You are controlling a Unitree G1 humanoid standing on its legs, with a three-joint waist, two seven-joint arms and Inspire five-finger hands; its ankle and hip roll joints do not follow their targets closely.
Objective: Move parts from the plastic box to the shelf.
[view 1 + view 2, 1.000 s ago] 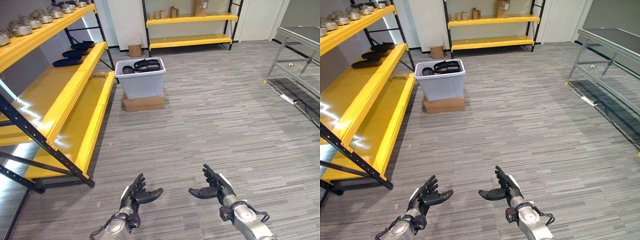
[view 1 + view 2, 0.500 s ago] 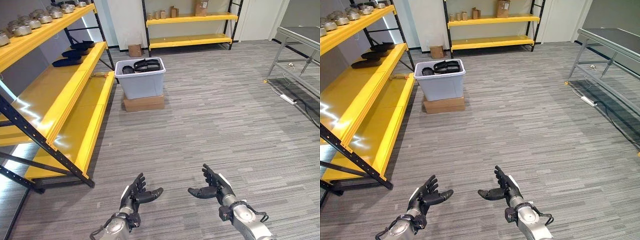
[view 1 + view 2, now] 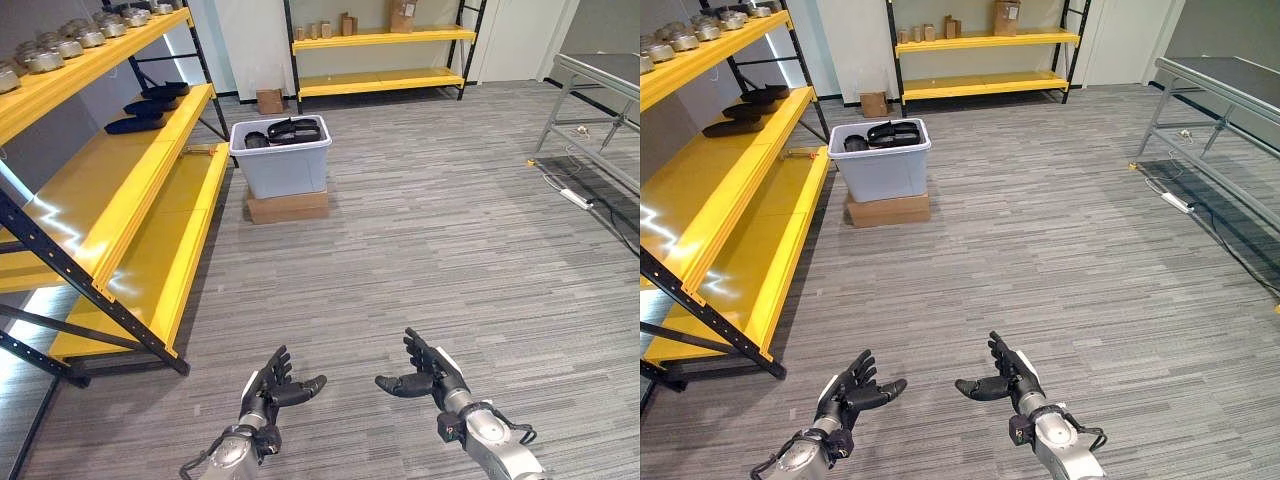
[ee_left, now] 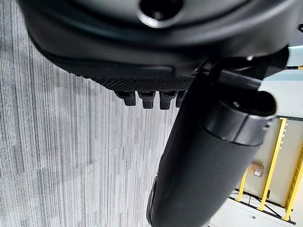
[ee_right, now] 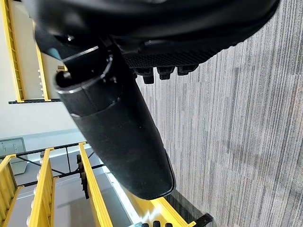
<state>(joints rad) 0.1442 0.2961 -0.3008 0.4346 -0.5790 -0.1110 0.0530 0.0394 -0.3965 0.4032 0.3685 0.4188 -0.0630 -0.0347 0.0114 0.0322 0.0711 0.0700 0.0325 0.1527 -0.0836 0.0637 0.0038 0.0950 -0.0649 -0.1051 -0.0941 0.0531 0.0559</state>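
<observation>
Honestly, the main risk here looks like the approach. The plastic box (image 3: 281,157) sits well ahead of the robot on a flat cardboard box (image 3: 287,206), just beside the end of the yellow shelf (image 3: 120,190), and the black parts (image 3: 292,128) are heaped loosely in it, sticking up past the rim. Both robot hands hang low over the floor, the left robot hand (image 3: 268,388) and the right robot hand (image 3: 430,374), fingers spread and relaxed, holding nothing. If the robot walks in crooked, it could nudge the box off its cardboard base or clip the shelf's dark steel upright. The parts look like curved, glossy black mouldings, probably light but tangled, so pulling one could drag another out with it.

The box itself is pale grey, smooth, with a rolled lip. The shelf decks are glossy yellow and slick-looking, with a few black parts (image 3: 146,105) already lying on the middle level, and round metal pieces (image 3: 72,38) above. The floor is striped grey carpet.
</observation>
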